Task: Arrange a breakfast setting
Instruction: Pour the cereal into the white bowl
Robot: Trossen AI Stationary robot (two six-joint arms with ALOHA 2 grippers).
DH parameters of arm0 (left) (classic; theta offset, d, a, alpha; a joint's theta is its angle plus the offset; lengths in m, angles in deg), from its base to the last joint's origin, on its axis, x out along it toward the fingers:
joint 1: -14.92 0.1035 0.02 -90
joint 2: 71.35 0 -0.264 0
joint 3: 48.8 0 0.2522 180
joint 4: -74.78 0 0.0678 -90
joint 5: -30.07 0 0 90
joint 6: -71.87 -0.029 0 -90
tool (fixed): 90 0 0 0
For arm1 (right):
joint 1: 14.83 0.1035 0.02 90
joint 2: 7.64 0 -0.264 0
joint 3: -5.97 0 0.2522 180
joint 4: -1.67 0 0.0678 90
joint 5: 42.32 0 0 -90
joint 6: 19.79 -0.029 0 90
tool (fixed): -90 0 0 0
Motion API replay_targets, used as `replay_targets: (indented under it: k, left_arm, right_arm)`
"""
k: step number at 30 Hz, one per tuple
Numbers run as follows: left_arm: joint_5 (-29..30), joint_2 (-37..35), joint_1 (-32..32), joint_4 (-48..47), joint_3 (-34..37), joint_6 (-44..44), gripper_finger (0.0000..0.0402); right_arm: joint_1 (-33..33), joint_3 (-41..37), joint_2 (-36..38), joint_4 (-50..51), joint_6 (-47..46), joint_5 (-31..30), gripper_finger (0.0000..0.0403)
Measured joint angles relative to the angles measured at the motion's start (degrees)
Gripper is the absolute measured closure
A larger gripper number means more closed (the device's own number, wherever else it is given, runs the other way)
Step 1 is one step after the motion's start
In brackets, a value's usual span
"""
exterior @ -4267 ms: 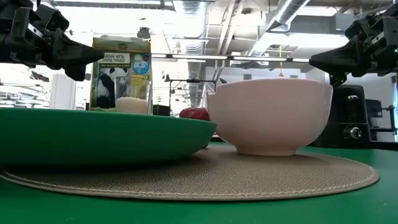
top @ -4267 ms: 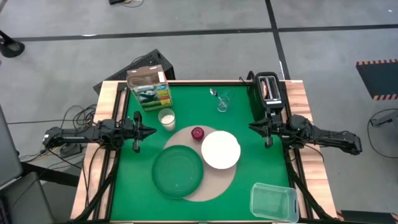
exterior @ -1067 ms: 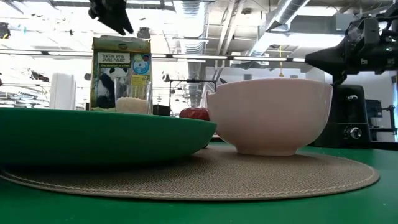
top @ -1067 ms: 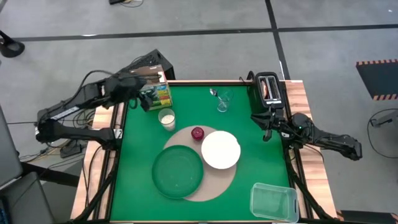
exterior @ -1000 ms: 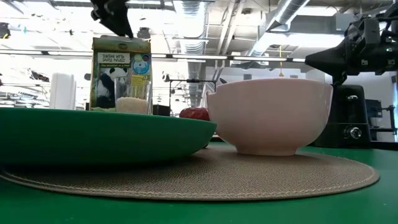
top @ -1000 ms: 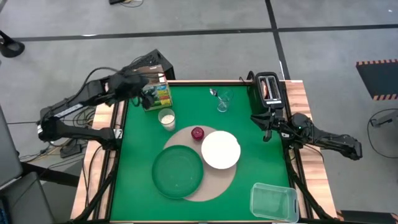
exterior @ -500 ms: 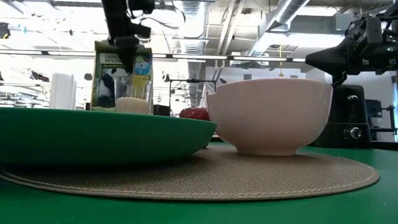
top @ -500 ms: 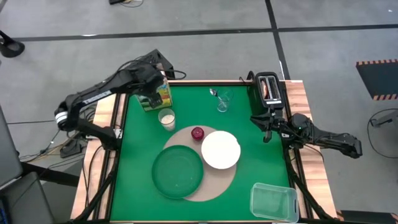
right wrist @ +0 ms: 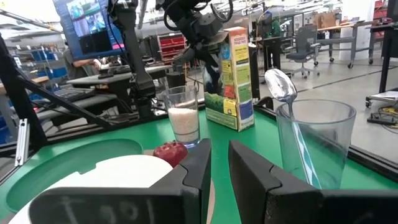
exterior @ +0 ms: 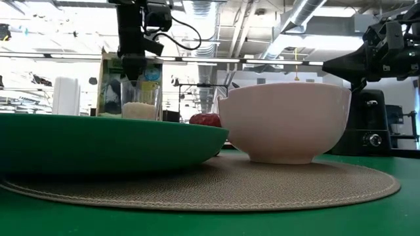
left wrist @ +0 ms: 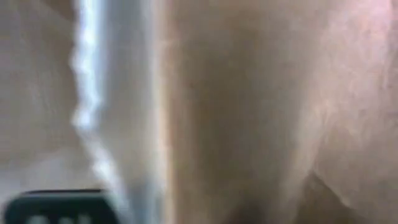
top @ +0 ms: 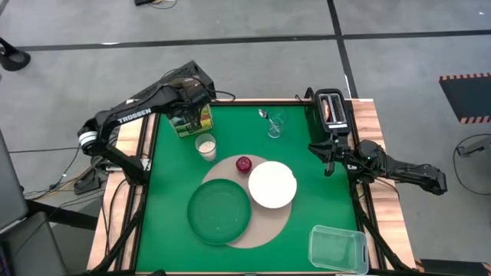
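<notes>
The colourful cereal box (top: 192, 119) stands upright at the table's far left. My left gripper (top: 189, 100) is right over the box's top; in the low view it (exterior: 133, 71) comes down from above at the box's top edge (exterior: 128, 60). The left wrist view shows only blurred brown cardboard. The dark-green plate (top: 220, 211) and the white bowl (top: 272, 185) rest on the round tan mat (top: 270, 224). The metal spoon (top: 263, 114) stands in the clear glass (top: 275, 126). My right gripper (top: 328, 158) waits at the table's right edge, fingers close together and empty.
A glass of white stuff (top: 205, 146) stands just near of the cereal box. A red apple (top: 244, 164) lies on the mat's far edge. A black toaster (top: 332, 111) stands at the far right, and a clear plastic tub (top: 337, 249) at the near right.
My left arm has swung from the middle of the table's left edge toward the cereal box and has come down onto its top. The box stays standing in place. My right arm has kept still.
</notes>
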Motion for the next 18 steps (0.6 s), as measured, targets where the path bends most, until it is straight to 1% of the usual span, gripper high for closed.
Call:
replay_targets:
  k: [2,3,4,7,11,18]
  left_arm:
    - [0.6,0.0,-0.3,0.0,0.0,0.0,0.0368]
    - [1.0,0.0,-0.4,-0.1,0.1,0.1,0.0383]
    - [1.2,0.1,-0.4,-0.1,0.1,0.1,0.0390]
    - [1.8,0.1,-1.0,-0.2,0.1,0.1,0.0397]
    - [5.6,0.4,-2.9,-0.1,0.2,0.0,0.0401]
    - [3.7,0.0,-5.1,-1.9,-1.7,0.3,0.0401]
  right_arm:
    - [0.0,0.0,0.0,0.0,0.0,0.0,0.0317]
    - [0.0,0.0,0.0,0.0,0.0,0.0,0.0317]
    - [0.0,0.0,0.0,0.0,0.0,0.0,0.0317]
    - [0.0,0.0,0.0,0.1,0.0,0.0,0.0317]
    - [0.0,0.0,0.0,0.1,0.0,0.0,0.0317]
    - [0.0,0.0,0.0,0.1,0.0,0.0,0.0317]
